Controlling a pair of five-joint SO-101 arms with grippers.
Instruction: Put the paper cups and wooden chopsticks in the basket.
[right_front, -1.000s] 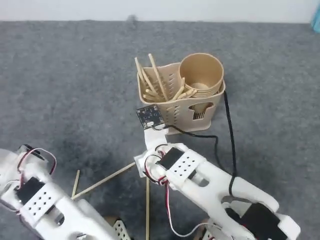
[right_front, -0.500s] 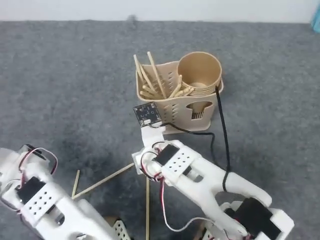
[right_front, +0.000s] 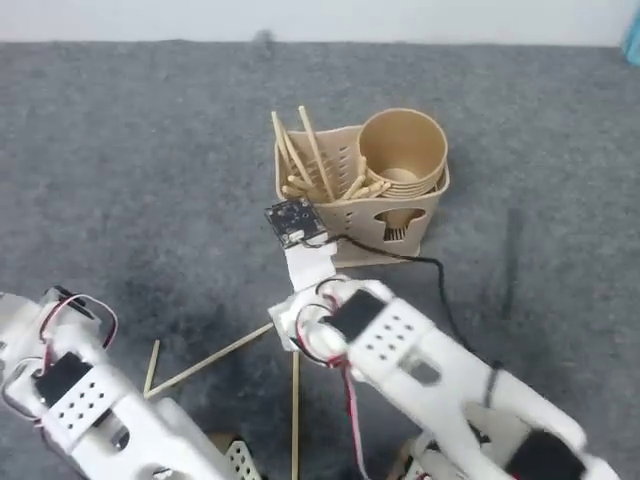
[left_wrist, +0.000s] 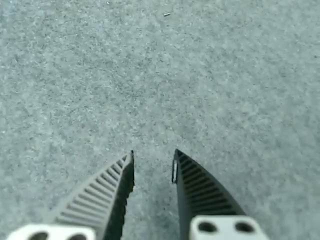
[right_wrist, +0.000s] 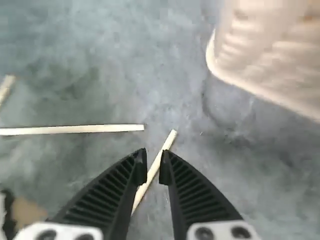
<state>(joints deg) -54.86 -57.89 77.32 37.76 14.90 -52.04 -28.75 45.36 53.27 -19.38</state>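
Note:
The beige basket (right_front: 400, 212) stands on the grey carpet and holds a stack of paper cups (right_front: 402, 145) and several wooden chopsticks (right_front: 300, 150). Three more chopsticks lie on the carpet in front of it: a long slanted one (right_front: 210, 360), a short one (right_front: 150, 368) and one (right_front: 295, 415) beside the right arm. My right gripper (right_wrist: 152, 155) hovers low over a chopstick (right_wrist: 167, 142), its fingers narrowly open with the stick showing in the gap. The basket's corner (right_wrist: 265, 55) is close ahead of it. My left gripper (left_wrist: 153, 155) is slightly open over bare carpet, holding nothing.
The right arm (right_front: 400, 350) reaches in from the lower right and ends just short of the basket, trailing a black cable (right_front: 440, 285) over the carpet. At the lower left corner sits the left arm (right_front: 80, 400). Open carpet lies to both sides of the basket.
The right arm's rear links have swung lower and to the right. Its black cable has dropped from beside the basket onto the carpet. The left arm has stayed put.

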